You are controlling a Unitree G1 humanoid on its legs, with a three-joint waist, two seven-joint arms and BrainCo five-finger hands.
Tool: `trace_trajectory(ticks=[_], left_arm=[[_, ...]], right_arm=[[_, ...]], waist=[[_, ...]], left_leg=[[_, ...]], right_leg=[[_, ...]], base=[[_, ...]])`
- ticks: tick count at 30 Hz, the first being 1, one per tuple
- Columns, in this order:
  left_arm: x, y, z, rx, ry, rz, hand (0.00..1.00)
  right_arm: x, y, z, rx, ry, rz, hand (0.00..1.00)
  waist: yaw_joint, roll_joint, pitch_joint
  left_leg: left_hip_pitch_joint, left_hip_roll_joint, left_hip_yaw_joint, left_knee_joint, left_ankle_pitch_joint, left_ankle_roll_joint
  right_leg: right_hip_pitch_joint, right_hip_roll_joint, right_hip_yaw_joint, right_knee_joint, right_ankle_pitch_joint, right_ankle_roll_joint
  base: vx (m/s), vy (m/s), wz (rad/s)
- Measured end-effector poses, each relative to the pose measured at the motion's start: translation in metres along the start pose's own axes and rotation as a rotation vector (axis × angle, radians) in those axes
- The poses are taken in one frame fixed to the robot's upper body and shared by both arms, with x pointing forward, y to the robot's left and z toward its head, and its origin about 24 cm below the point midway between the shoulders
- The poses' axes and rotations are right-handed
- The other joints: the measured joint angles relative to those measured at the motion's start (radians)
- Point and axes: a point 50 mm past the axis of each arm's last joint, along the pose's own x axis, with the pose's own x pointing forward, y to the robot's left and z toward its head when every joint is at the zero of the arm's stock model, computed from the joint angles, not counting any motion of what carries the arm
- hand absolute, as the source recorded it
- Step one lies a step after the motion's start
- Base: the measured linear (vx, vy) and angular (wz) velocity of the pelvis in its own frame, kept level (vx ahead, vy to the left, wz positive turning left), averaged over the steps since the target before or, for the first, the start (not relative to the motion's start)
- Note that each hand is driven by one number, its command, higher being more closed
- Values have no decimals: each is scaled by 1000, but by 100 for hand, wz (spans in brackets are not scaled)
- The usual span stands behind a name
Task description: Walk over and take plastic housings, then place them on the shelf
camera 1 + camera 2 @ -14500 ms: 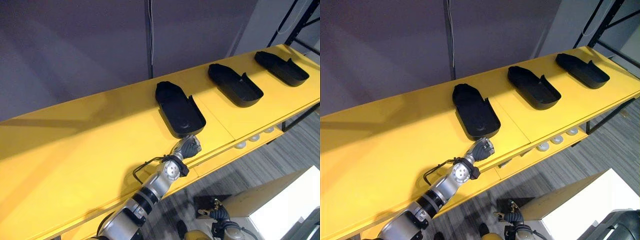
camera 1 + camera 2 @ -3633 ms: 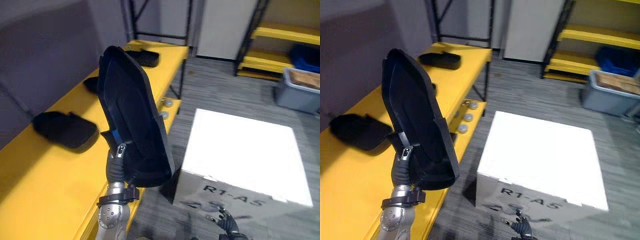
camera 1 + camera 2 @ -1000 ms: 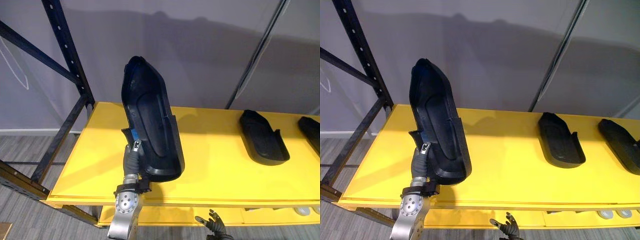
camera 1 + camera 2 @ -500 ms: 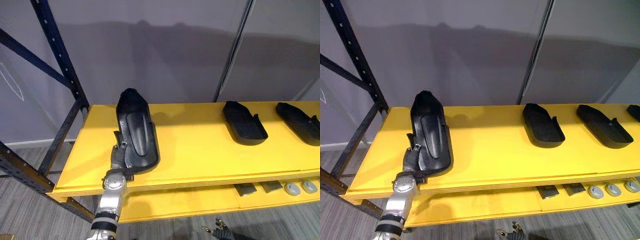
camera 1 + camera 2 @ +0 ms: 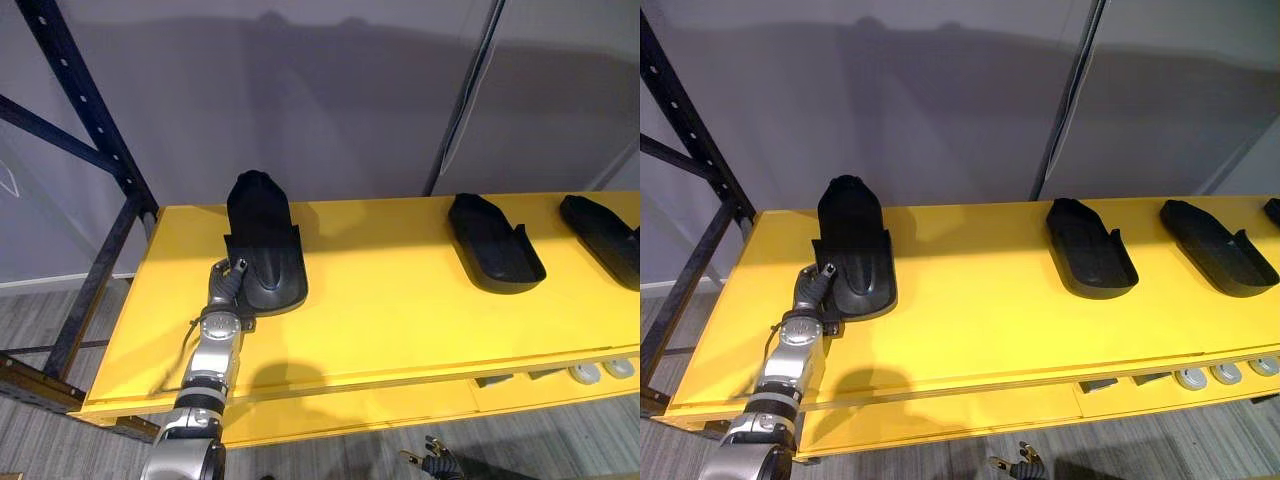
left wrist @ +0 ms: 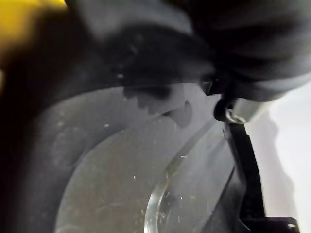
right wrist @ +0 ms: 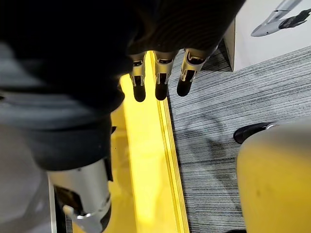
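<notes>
A black plastic housing (image 5: 260,245) stands tilted, its far end raised, at the left end of the yellow shelf (image 5: 380,300). My left hand (image 5: 226,290) sits against its near left rim, touching it; its grip is hidden by the housing. The left wrist view looks into the housing's dark hollow (image 6: 121,184) from very close. Further right on the shelf lie two more black housings (image 5: 495,242) (image 5: 606,228), and the right eye view shows the tip of another housing (image 5: 1273,211). My right hand (image 7: 160,80) hangs low beside the shelf's front edge, fingers straight and empty.
Dark blue rack posts (image 5: 90,150) and braces stand at the shelf's left end. A grey wall panel (image 5: 330,90) backs the shelf. Small round parts (image 5: 1205,377) lie on a lower yellow level at the right. Grey carpet (image 7: 228,107) lies below.
The housing was held upright above the shelf a second ago; it has been lowered and now stands tilted on the shelf. The camera has also shifted.
</notes>
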Motion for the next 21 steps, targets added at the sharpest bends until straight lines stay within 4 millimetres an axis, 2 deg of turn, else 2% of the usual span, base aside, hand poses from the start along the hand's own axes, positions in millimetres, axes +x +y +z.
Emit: trace_trajectory(ticks=[14, 19, 21], left_arm=[[4, -3, 15, -31, -36, -9, 0], [-10, -2, 32, -107, -149, 21, 0], [-14, -3, 33, -120, -163, 19, 0]], right_arm=[[-1, -7, -5, -11, 18, -15, 0], [-2, -9, -8, -14, 28, -19, 0], [-3, -9, -9, -13, 30, -20, 0]], waist=[[-6, -22, 45], [0, -21, 47], [7, -21, 47]], left_leg=[[15, 0, 2, -5, -14, 0], [9, -2, 0, -5, -12, 2], [12, -3, -2, -4, -8, 2]], right_leg=[[3, -4, 2, -3, 5, -9], [5, -5, 0, -9, 5, -8], [11, -5, -2, -9, 7, -5]], base=[[-71, 17, -3], [-13, 2, 3], [63, -9, 2]])
